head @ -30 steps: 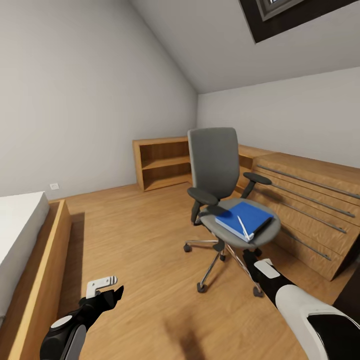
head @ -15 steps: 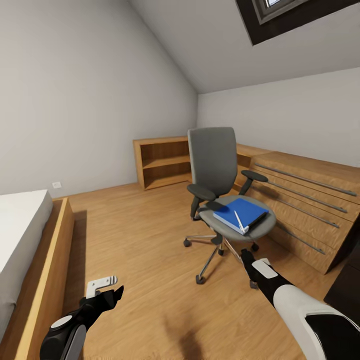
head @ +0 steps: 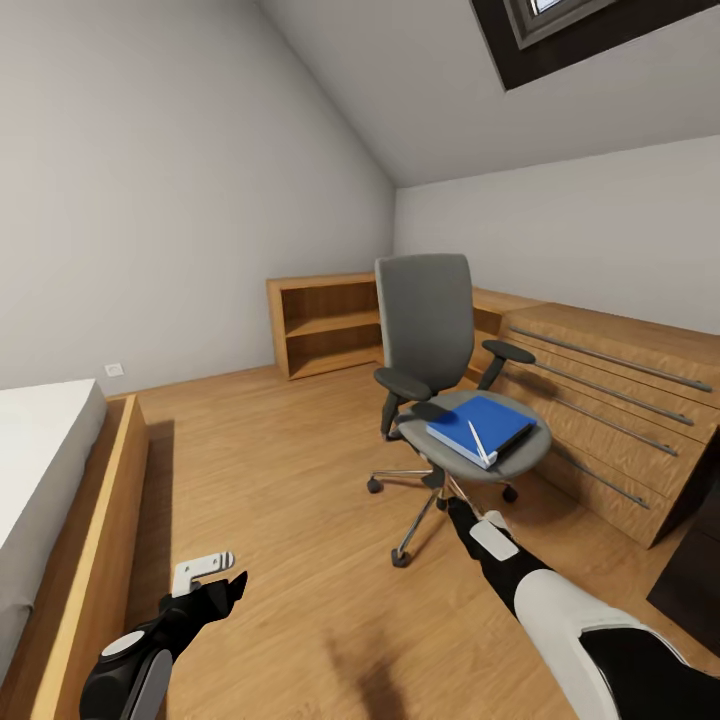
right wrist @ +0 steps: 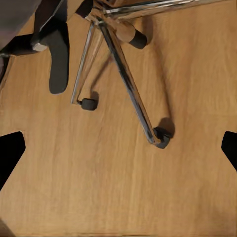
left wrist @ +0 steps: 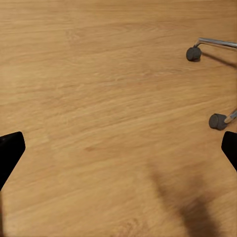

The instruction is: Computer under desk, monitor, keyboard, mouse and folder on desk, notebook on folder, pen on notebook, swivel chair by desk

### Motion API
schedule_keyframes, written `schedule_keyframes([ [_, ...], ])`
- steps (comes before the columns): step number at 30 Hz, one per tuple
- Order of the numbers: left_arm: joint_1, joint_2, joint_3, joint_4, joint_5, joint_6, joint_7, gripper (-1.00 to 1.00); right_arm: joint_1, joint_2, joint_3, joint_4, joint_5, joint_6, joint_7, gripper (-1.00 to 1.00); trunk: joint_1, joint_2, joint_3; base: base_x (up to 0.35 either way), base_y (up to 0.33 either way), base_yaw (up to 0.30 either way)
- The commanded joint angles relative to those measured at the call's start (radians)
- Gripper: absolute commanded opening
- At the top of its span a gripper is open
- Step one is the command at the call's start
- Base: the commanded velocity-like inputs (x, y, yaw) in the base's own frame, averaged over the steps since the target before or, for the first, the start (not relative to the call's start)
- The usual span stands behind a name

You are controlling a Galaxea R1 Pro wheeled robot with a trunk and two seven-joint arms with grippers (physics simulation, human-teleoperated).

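The grey swivel chair (head: 428, 330) stands on the oak floor in the middle right of the head view. On its seat lies the blue folder (head: 482, 422), with a white pen (head: 478, 443) resting across it. My right gripper (head: 456, 508) reaches low toward the chair's chrome base (right wrist: 126, 79); in its wrist view (right wrist: 118, 148) it is open and empty, above a caster (right wrist: 162, 137). My left gripper (head: 215, 578) hangs open over bare floor (left wrist: 118, 153), with two casters (left wrist: 193, 53) off to one side. The notebook, computer, monitor, keyboard, mouse and desk are out of view.
A bed in a wooden frame (head: 95, 520) runs along the left. Open oak shelves (head: 325, 325) stand against the back wall, and an oak dresser with bar handles (head: 620, 400) is right of the chair. A dark furniture corner (head: 692, 590) shows at the lower right.
The view shifted slightly a second ago. Since then my right arm has swung left and forward toward the chair's base. The left arm has stayed put.
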Motion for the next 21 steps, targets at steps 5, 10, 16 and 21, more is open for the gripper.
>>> schedule_keyframes([
  [5,-0.001,0.001,0.001,-0.001,0.011,0.005,0.006,1.0,0.008,0.024,0.01,-0.001,0.08,-0.003,0.133,1.0,0.0,0.0,-0.001,0.0,0.0,0.0],
  [10,-0.001,0.001,0.001,-0.001,0.011,0.005,0.006,1.0,0.012,0.031,0.011,-0.003,0.102,-0.002,0.174,1.0,0.0,0.0,-0.001,0.0,0.0,0.0],
  [16,-0.001,0.001,0.001,-0.001,0.011,0.005,0.006,1.0,0.013,0.031,0.011,-0.006,0.115,-0.001,0.219,1.0,0.0,0.0,-0.001,0.0,0.0,0.0],
  [21,-0.001,0.001,0.001,-0.001,0.011,0.005,0.006,1.0,0.014,0.029,0.011,-0.008,0.126,-0.002,0.241,1.0,0.0,0.0,-0.001,0.0,0.0,0.0],
])
